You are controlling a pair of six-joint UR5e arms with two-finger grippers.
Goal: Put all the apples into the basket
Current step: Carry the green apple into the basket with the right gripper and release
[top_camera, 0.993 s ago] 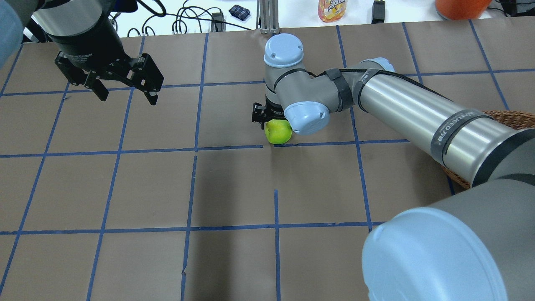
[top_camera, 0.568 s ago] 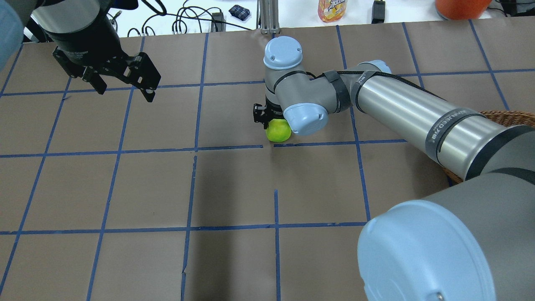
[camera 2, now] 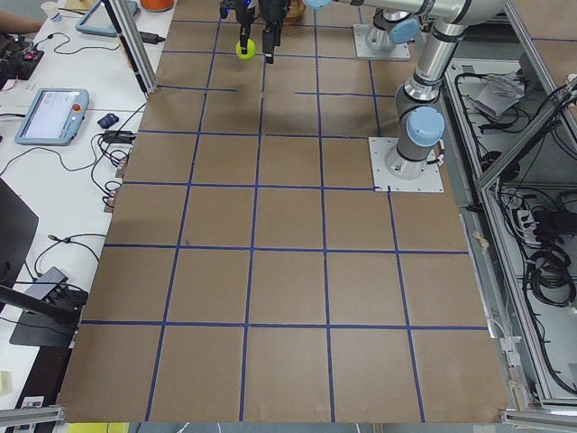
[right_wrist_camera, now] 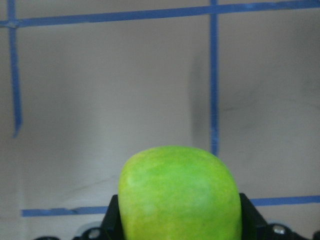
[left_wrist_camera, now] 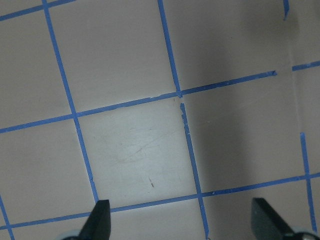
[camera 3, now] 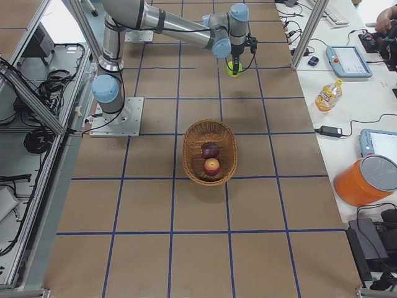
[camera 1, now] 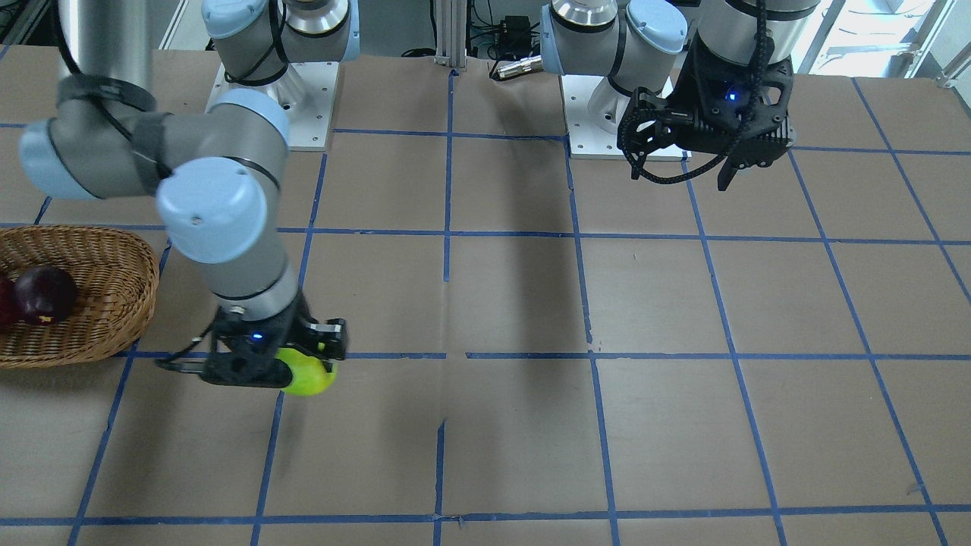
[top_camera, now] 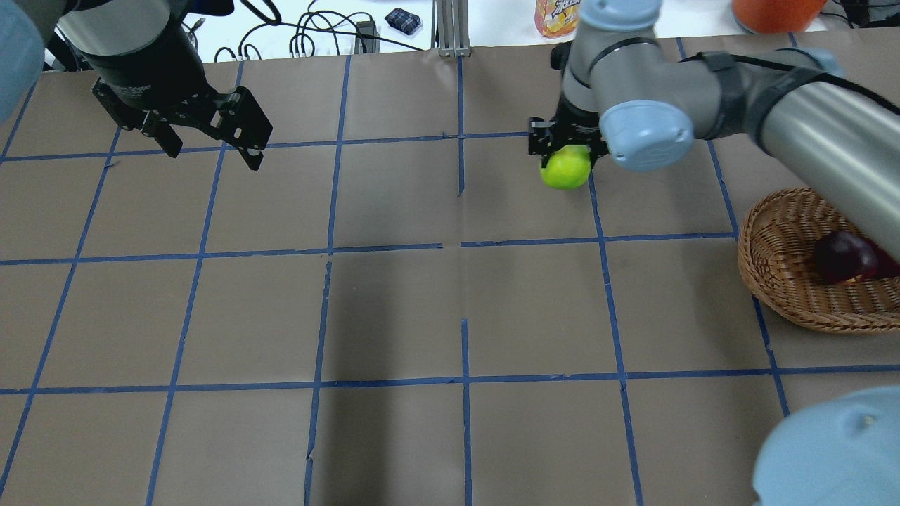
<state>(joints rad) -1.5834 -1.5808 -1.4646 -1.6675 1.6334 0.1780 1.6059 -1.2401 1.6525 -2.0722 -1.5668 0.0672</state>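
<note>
The basket (top_camera: 777, 288) sits on the brown, blue-taped tabletop (top_camera: 394, 309) by the robot's right side, and two apples lie inside it. The dark maroon apple (top_camera: 844, 256) rests toward the basket's middle. The red apple (camera 3: 212, 166) lies just beside it, the two touching or nearly so. Outside the basket and well apart from its rim, the green apple (top_camera: 566, 169) is pinched between the fingers of the right gripper (camera 1: 296, 362), which points down. The fingers press on opposite sides of the fruit and the wrist view shows tabletop beneath it; the apple hangs on the basket's far side from the robot, toward the tabletop's centre line. Farthest from the basket, a little past the tabletop's middle, the left gripper (top_camera: 211, 156) hangs above bare paper. Its fingers (left_wrist_camera: 100, 222) are spread wide and hold nothing, with only taped grid lines showing between them.
</note>
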